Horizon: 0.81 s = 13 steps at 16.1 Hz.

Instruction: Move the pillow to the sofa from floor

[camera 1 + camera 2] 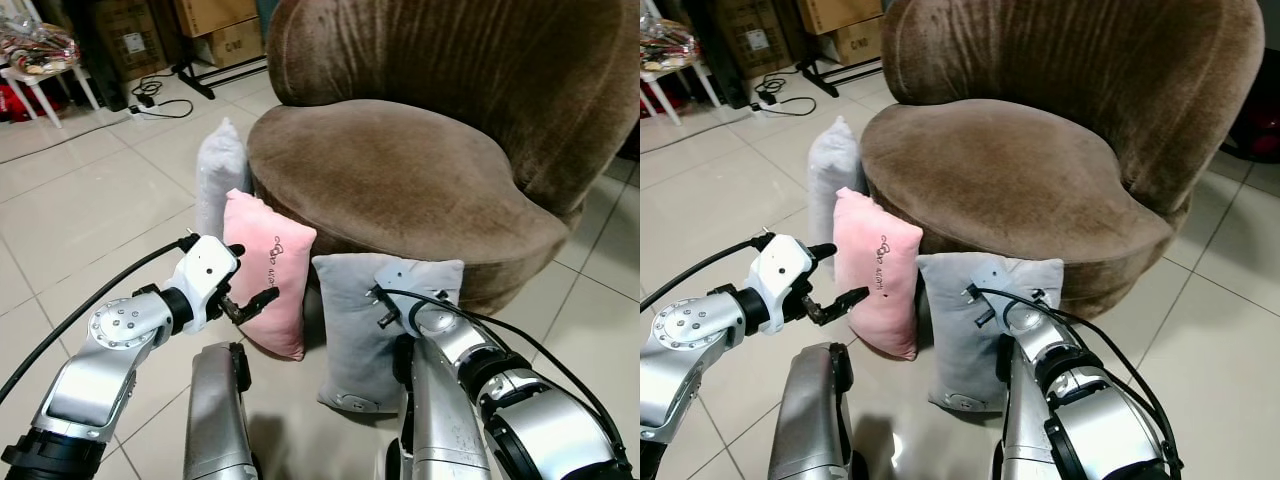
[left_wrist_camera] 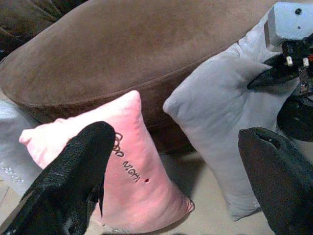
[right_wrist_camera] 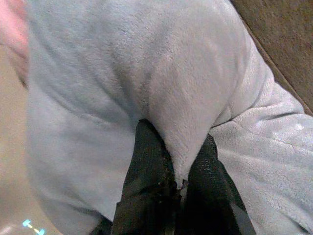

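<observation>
- Where the brown sofa (image 1: 400, 170) meets the tiled floor (image 1: 90, 210), three pillows stand on end against its front: a grey pillow (image 1: 365, 330) in the middle of the head views, a pink pillow (image 1: 268, 270) just to its left across a small gap, and a second grey pillow (image 1: 220, 170) further left, partly behind the pink one.
- All three rest on the floor, leaning on the sofa's base; the seat cushion above them is bare.
- The right gripper (image 3: 171, 161) has its jaws closed on a pinched fold of the middle grey pillow; the right wrist view shows both black fingers (image 3: 146, 166) squeezing a ridge of plush fabric between them.
- From the head views that grip is hidden: the right arm (image 1: 450, 370) reaches up in front of the pillow and its white wrist block covers the top edge, with a black cable looping over it.
- The left gripper (image 1: 243, 280) hovers just in front of the pink pillow's upper left side with its jaws spread wide and nothing between them.
- The left wrist view looks between those open fingers (image 2: 73, 181) and takes in the pink pillow's dark stitched lettering, the grey pillow beside it, and the right gripper pinching the grey pillow's front face.
- Far back on the floor lie a power strip (image 1: 150, 100) with cables, cardboard boxes (image 1: 220, 25), and a small white table (image 1: 45, 70).
</observation>
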Motion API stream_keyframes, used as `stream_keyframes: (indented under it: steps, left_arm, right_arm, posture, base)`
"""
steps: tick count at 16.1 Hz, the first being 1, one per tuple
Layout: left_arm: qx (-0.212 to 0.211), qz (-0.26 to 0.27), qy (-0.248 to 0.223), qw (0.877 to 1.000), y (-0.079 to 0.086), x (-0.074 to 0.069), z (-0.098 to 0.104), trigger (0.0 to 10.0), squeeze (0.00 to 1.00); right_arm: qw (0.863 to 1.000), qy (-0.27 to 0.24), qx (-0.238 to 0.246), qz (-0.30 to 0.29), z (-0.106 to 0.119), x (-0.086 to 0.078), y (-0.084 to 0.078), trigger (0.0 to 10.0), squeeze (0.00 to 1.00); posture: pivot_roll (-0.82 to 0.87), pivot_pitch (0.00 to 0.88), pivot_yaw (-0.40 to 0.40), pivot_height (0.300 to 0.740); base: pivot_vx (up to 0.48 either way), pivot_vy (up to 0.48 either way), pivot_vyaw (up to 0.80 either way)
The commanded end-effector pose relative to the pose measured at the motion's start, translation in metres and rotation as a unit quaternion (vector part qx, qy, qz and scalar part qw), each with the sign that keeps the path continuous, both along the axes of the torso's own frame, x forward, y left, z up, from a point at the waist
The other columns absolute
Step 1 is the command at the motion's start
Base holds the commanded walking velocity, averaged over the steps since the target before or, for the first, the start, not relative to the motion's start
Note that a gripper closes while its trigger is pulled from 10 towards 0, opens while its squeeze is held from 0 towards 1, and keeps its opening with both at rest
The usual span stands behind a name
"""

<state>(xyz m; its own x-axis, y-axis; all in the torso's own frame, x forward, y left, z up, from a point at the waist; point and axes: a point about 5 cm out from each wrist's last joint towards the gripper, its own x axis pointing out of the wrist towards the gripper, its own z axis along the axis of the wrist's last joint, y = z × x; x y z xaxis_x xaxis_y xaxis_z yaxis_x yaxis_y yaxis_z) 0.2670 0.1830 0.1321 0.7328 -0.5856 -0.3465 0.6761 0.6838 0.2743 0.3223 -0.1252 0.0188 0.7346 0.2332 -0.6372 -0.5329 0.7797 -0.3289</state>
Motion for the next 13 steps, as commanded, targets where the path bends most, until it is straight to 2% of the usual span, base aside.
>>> stream_keyframes:
  steps: [1,3,5,6,8,12,13]
  left_arm:
    - [0.004,-0.001,-0.004,1.0,-0.001,-0.001,0.002,10.0,0.0]
    - [0.003,-0.001,-0.004,1.0,-0.001,-0.002,0.001,10.0,0.0]
    - [0.0,0.001,-0.006,1.0,-0.002,-0.003,0.0,10.0,0.0]
    - [0.0,0.002,-0.007,1.0,-0.002,-0.004,0.0,10.0,0.0]
    - [-0.001,0.004,-0.009,1.0,-0.002,-0.005,-0.001,10.0,0.0]
    - [-0.005,0.007,-0.007,1.0,-0.003,-0.007,-0.003,10.0,0.0]
    - [-0.007,0.007,-0.007,1.0,-0.004,-0.006,-0.004,10.0,0.0]
  right_arm:
    - [1.0,0.003,0.026,0.012,-0.002,-0.003,0.006,0.0,0.0]
    - [0.997,-0.007,0.07,0.021,-0.001,-0.005,0.01,0.0,0.0]
    - [0.987,-0.057,0.142,0.043,0.011,-0.004,0.01,0.0,0.0]
    - [0.985,-0.065,0.151,0.046,0.013,-0.004,0.01,0.0,0.0]
    - [0.972,-0.109,0.195,0.068,0.026,-0.005,0.004,0.0,0.0]
    - [0.962,-0.154,0.206,0.09,0.037,-0.018,-0.006,0.0,0.0]
    - [0.973,-0.147,0.164,0.065,0.028,-0.021,-0.013,0.0,0.0]
  posture:
    - [-0.03,0.0,0.064,0.427]
    - [-0.03,0.0,0.062,0.427]
    - [-0.03,0.0,0.06,0.427]
    - [-0.03,0.0,0.058,0.427]
    - [-0.04,0.0,0.058,0.427]
    - [-0.06,0.0,0.064,0.427]
    - [-0.06,0.0,0.065,0.427]
  base:
    - [0.0,0.0,0.0]
    - [0.0,0.0,0.0]
    - [0.0,0.0,0.0]
    - [0.0,0.0,0.0]
    - [0.0,0.0,0.0]
    - [0.0,0.0,0.0]
    - [0.0,0.0,0.0]
